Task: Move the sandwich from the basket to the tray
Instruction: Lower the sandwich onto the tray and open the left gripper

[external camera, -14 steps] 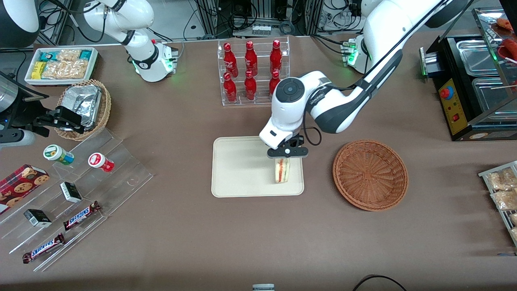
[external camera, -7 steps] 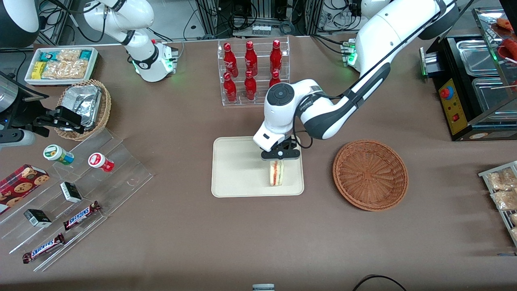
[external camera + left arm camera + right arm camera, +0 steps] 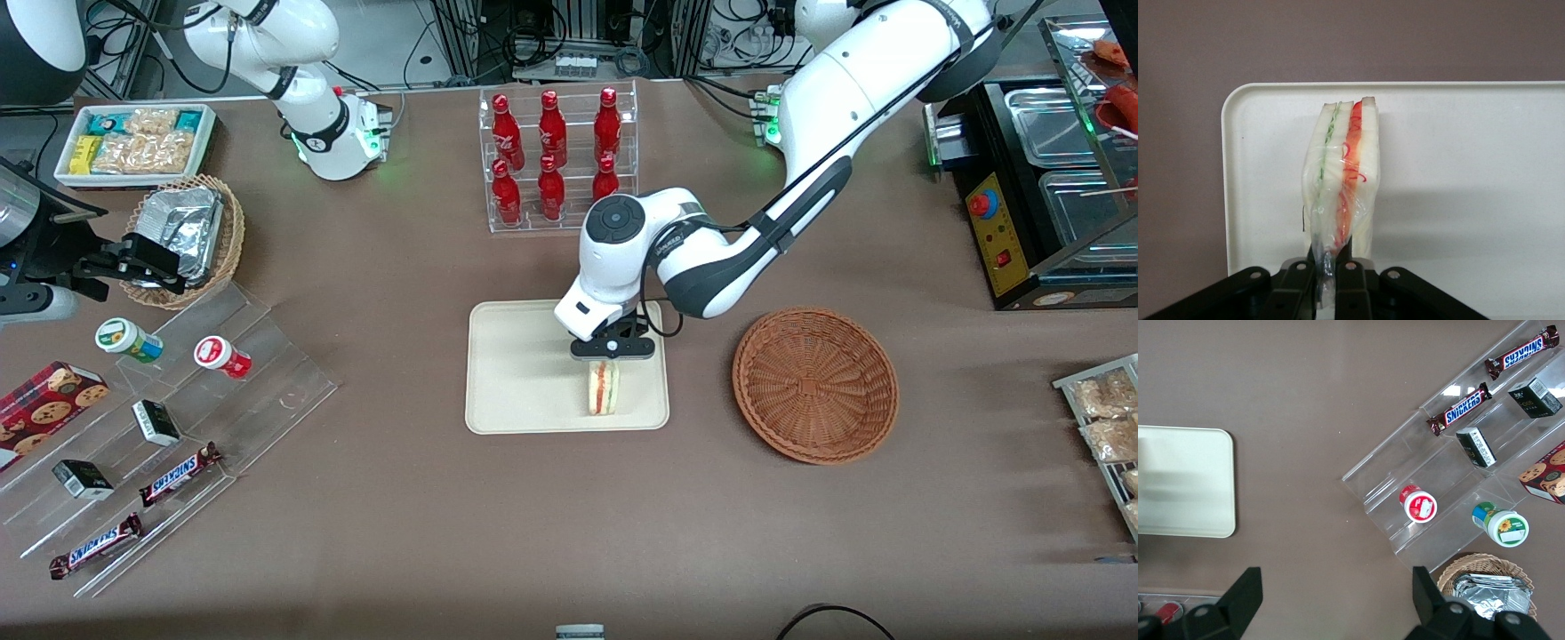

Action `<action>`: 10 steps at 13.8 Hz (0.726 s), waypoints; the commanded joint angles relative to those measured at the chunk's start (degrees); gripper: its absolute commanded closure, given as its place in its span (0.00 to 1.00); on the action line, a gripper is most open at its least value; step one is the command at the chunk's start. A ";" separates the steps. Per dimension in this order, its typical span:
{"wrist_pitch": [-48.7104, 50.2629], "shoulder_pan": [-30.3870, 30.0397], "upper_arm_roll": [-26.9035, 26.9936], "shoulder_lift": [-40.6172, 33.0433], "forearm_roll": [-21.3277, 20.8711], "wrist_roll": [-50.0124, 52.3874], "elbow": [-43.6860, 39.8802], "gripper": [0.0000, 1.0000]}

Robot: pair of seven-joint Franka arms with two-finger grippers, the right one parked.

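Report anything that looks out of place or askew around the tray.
Nothing stands out. The sandwich stands on edge over the tray, its wrapper pinched in the hand. The basket beside the tray sits upright and holds nothing.

The sandwich (image 3: 603,388), a plastic-wrapped wedge of white bread with red and green filling, stands on edge over the cream-white tray (image 3: 516,373), pinched at its upper edge by the end effector (image 3: 612,348) directly above it. The reddish-brown wicker basket (image 3: 814,384) sits beside the tray, apart from the end effector.
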State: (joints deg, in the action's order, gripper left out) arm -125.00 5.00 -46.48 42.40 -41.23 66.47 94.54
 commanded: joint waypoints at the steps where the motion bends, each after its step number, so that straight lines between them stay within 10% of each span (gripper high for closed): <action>1: 0.02 0.37 -0.72 2.08 -2.71 0.94 -1.73 1.00; 3: 0.11 0.72 -0.72 2.08 -2.80 1.03 -1.73 1.00; 7: 0.11 0.72 -0.72 2.08 -2.80 1.39 -1.64 0.14; 10: 0.19 0.81 -0.72 1.99 -2.89 1.47 -1.56 0.01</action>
State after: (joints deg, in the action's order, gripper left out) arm -125.10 5.49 -46.59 43.49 -42.53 66.59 94.25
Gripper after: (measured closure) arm 0.515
